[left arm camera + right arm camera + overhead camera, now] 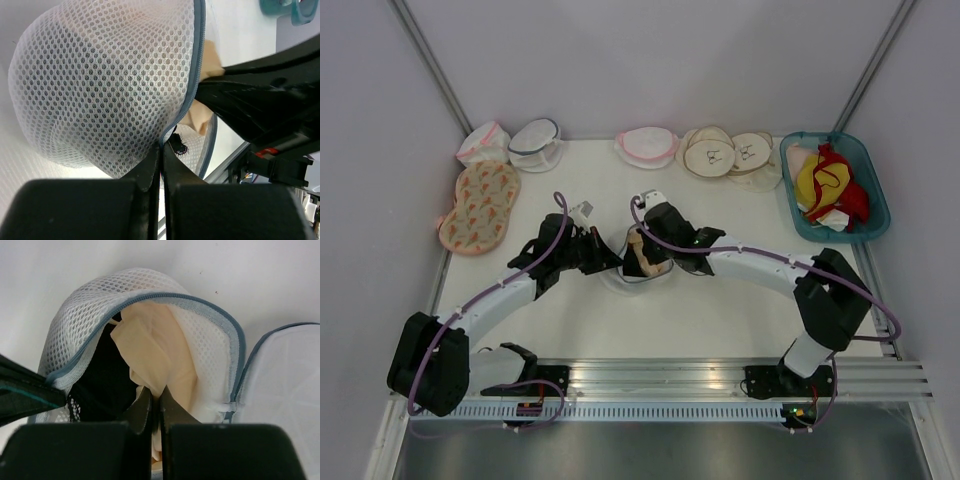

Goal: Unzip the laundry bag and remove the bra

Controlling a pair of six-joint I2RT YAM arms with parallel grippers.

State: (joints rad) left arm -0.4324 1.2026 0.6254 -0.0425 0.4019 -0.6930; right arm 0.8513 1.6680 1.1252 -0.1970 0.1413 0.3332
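Note:
The laundry bag (620,282), white mesh with blue-grey zipper trim, lies unzipped in the middle of the table between both arms. My left gripper (161,150) is shut on the bag's mesh (100,85) at the zipper edge; it reaches in from the bag's left (608,258). The peach bra (150,355) sits in the bag's open mouth (100,305). My right gripper (156,395) is shut on a fold of the bra. From above it comes in over the bag from the right (655,252), with peach fabric (642,256) showing below it. The bag's flap (285,380) hangs open to the right.
Along the back edge lie a pink-trimmed bag (483,143), a dark-trimmed mesh bag (536,140), another pink-trimmed bag (647,146) and beige cups (720,153). A teal tray (876,212) with red and yellow garments sits back right. A patterned orange piece (480,205) lies at the left.

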